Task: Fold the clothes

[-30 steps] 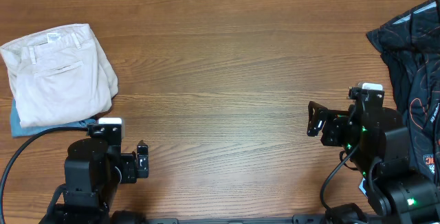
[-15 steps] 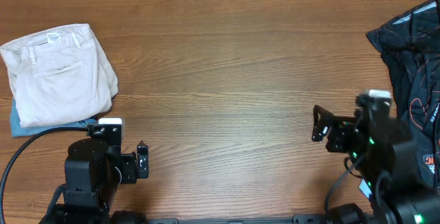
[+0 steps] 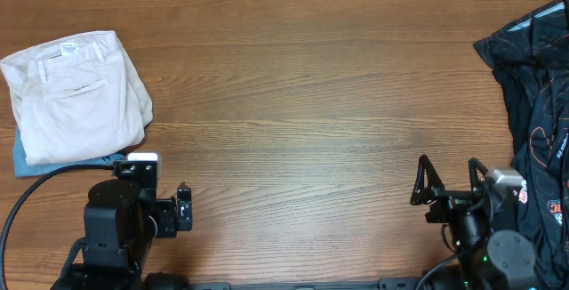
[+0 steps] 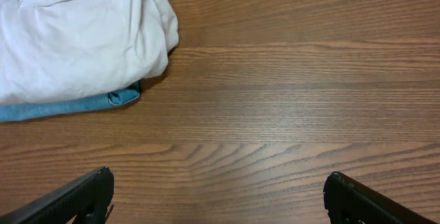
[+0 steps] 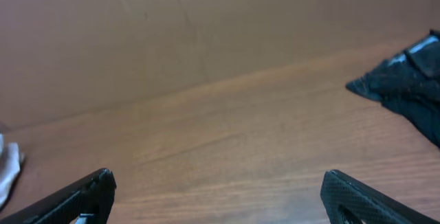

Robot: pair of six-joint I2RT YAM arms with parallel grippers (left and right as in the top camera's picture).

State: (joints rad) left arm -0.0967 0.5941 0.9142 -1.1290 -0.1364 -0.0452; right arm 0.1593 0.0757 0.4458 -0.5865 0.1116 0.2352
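The pale beige shorts (image 3: 76, 94) lie folded at the far left of the table, waistband and back pocket up, on top of folded light-blue jeans (image 3: 36, 164). They also show in the left wrist view (image 4: 75, 35). My left gripper (image 3: 184, 210) is open and empty near the front edge, below and right of the shorts; its view (image 4: 218, 183) shows bare wood between the fingers. My right gripper (image 3: 449, 183) is open and empty at the front right, tilted up, its fingers (image 5: 216, 183) over bare wood.
A black garment with orange-white print (image 3: 538, 103) lies at the right edge, its corner in the right wrist view (image 5: 405, 80). A cable (image 3: 27, 197) runs by the left arm's base. A brown wall (image 5: 137, 38) stands behind the table.
The right arm has pulled back toward the front edge and tilted its gripper upward. The left arm and the clothes have not moved.
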